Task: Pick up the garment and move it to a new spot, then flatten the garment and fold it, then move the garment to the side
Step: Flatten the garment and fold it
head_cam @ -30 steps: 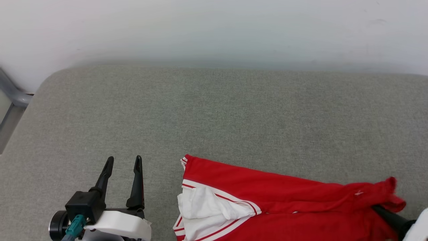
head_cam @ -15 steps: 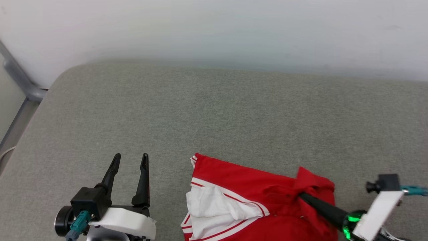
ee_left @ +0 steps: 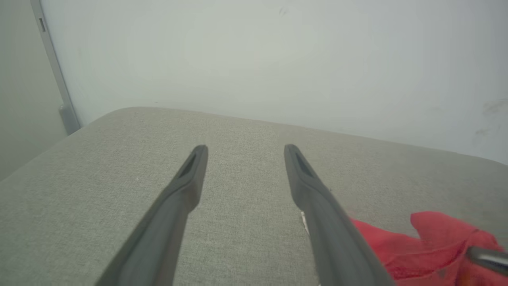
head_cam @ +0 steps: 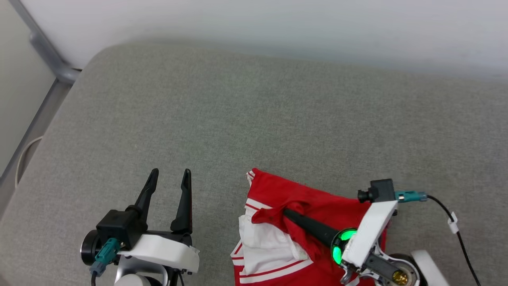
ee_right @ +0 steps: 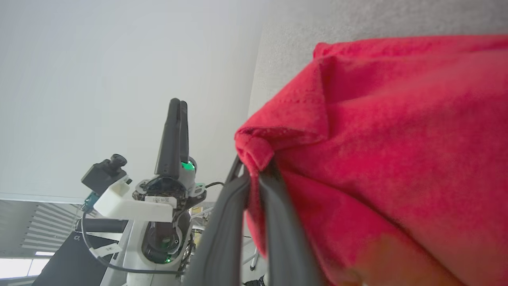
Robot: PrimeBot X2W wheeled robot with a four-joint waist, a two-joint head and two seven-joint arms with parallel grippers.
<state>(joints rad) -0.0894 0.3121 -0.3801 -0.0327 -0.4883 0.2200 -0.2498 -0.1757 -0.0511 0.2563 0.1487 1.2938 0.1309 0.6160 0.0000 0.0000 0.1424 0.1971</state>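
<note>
Grey cushion (head_cam: 278,119), right hand (head_cam: 286,212) has pulled garment (head_cam: 278,190) fold leftward

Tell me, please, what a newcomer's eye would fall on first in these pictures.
The red garment, low in the middle of the head view, stands out against the grey cushion. The right gripper is shut on a fold of its red fabric. The left gripper is open above the cushion, to the garment's left and apart from it.

probably a robot lab or test room, not a home: a grey fabric-covered pad (head_cam: 238,119) against a bare white wall (head_cam: 278,20), a grey metal rail (head_cam: 65,73) at its corner, and slatted ceiling panels (ee_right: 35,232), blurred, overhead.
</note>
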